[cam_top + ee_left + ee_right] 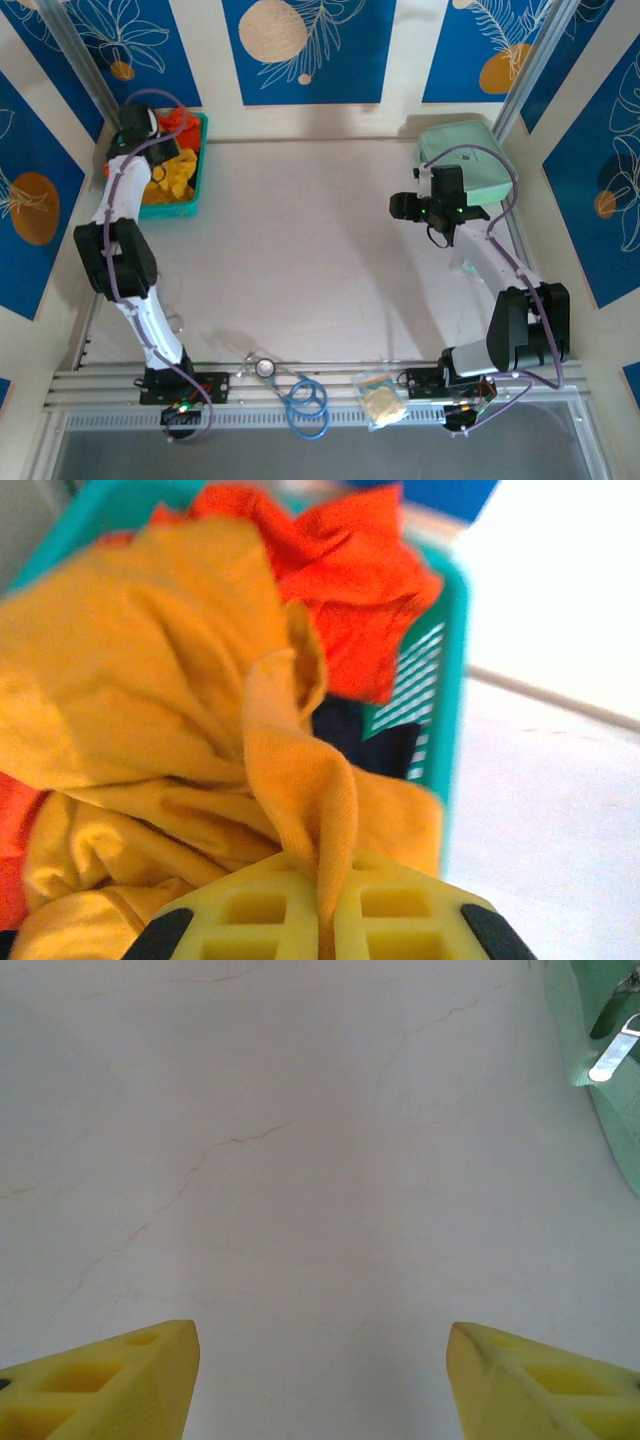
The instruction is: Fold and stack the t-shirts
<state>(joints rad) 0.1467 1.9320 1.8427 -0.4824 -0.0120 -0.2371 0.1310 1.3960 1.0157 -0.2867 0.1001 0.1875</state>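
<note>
The mustard-yellow t-shirt (150,680) is seen crumpled in the teal tray (445,660), which stands at the far left corner of the table (300,250). Much of the tray's inside is covered by it in loose folds. The red-orange t-shirts (340,590) are bunched behind and beside it in the same tray, with one orange edge also showing at the lower left of the left wrist view. A small dark patch (365,745) is visible between the yellow cloth and the slotted tray wall; what it is cannot be told. A raised ridge of the yellow cloth is pinched by the left gripper (327,905), whose yellow fingers (250,920) are pressed together with only the fabric between them. From the overhead view, the left arm is seen reaching forward over the tray. The right gripper (322,1360) is held above bare table on the right side, well apart from the tray, and its fingers (130,1375) are spread wide with nothing between them. A pale mint-green case (460,150) lies at the far right corner, just beyond the right arm's wrist, and its edge is caught at the right of the right wrist view. Along the near rail, between the two arm bases, a stethoscope (264,367), a coiled blue loop (306,400) and a small clear bag (382,398) are laid side by side.
</note>
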